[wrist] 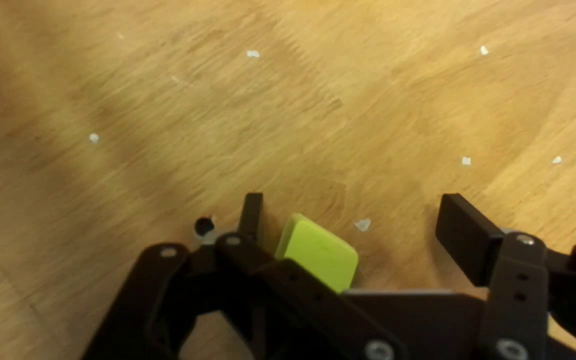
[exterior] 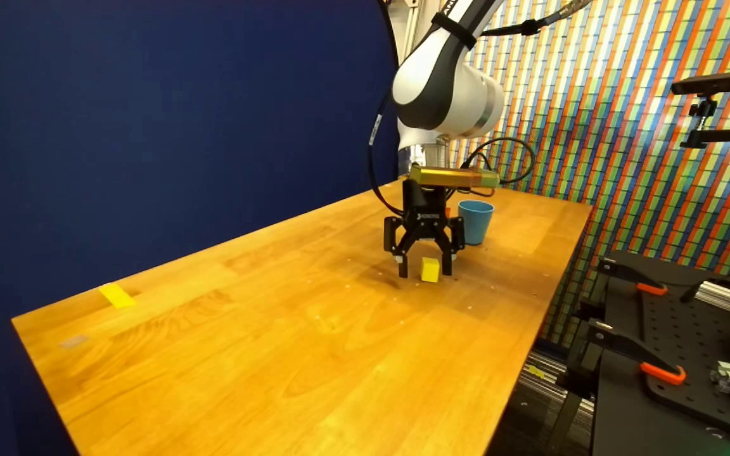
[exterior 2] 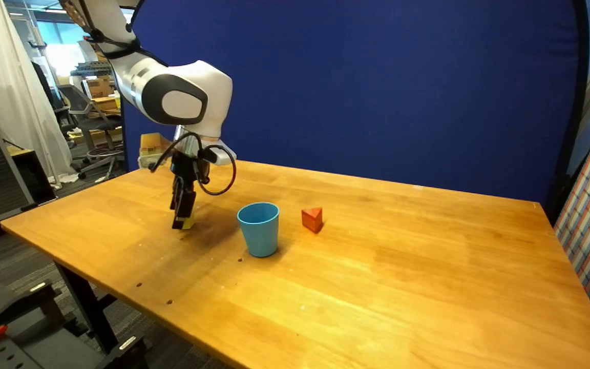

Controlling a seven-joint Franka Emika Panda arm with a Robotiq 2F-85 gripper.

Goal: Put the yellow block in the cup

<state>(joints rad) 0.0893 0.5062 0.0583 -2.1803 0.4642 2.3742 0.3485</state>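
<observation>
In an exterior view, a yellow tape strip (exterior: 116, 295) lies near the left corner of the wooden tabletop (exterior: 339, 354). Farther back, the gripper (exterior: 425, 270) points down, its two fingers (wrist: 465, 240) spread apart. The yellow block (exterior: 429, 270) sits on the wood between them, closer to one finger, and nearer the tabletop's right edge than its left. Behind it the blue cup (exterior: 475, 225) stands upright, also nearer the right edge. A red block (exterior 2: 312, 219) sits past the cup. Beyond the far edge is a colorful wall (exterior: 561, 95).
</observation>
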